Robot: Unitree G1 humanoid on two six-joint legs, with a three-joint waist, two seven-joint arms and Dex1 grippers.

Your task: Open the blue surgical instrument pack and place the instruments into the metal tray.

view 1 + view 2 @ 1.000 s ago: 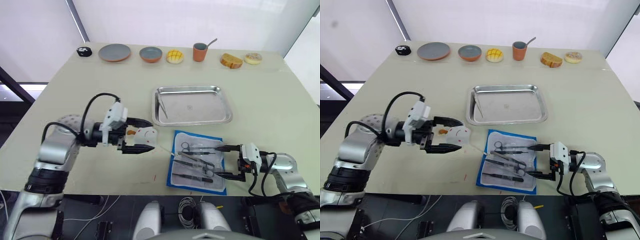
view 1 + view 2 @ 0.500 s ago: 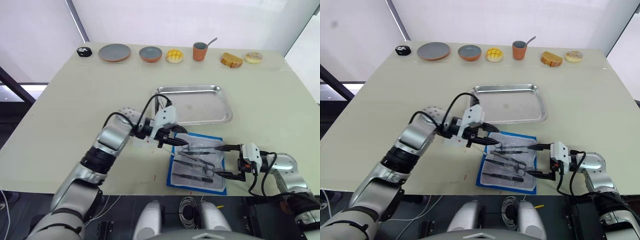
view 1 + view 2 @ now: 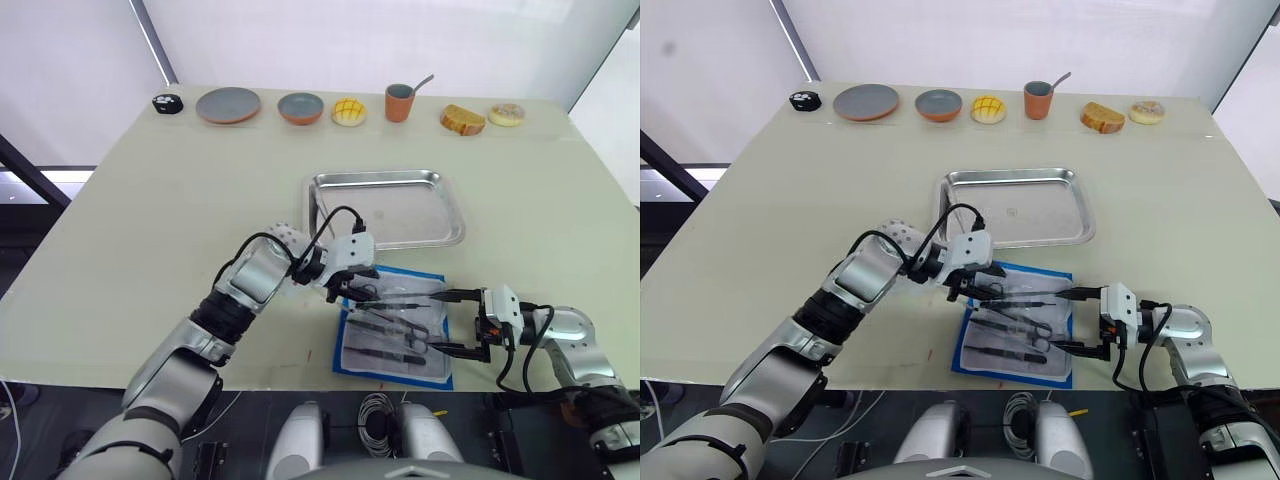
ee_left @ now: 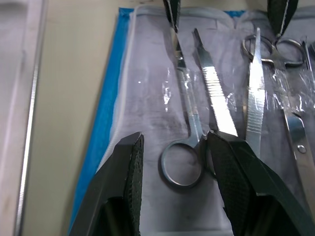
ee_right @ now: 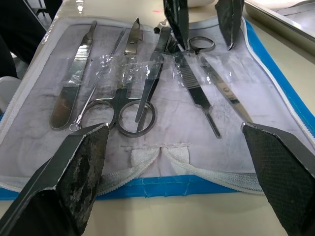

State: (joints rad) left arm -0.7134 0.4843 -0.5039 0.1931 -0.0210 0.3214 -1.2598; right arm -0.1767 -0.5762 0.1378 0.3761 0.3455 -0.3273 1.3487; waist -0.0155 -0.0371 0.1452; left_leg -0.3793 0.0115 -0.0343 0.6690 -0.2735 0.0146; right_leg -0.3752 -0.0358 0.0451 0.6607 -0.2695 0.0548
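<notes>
Blue pack (image 3: 395, 322) lies open on your counter (image 3: 150, 200), beside the tray (image 3: 385, 208). Your left tool (image 4: 172, 167) straddles a scissor ring (image 4: 181, 164), fingers apart; right tool (image 3: 458, 322) gapes. Close next, then lift.

Your right end effector (image 5: 179, 179) has its two black textured fingers (image 5: 74, 172) spread wide, one at each lower corner, flanking the near edge of the flat blue surgical instrument pack (image 5: 275, 83). You see the pack lying open on the beige desk (image 5: 295, 73), grey-white lining up, blue border and white zip edge nearest you. The slim silver metal instruments (image 5: 135, 83) lie side by side on the lining under clear plastic strips: scissors, forceps and flat handles. Your left end effector (image 5: 204, 17) enters at the far edge, fingers parted over a scissor ring. A corner of the shiny steel tray (image 5: 290, 12) lies beyond the pack.
</notes>
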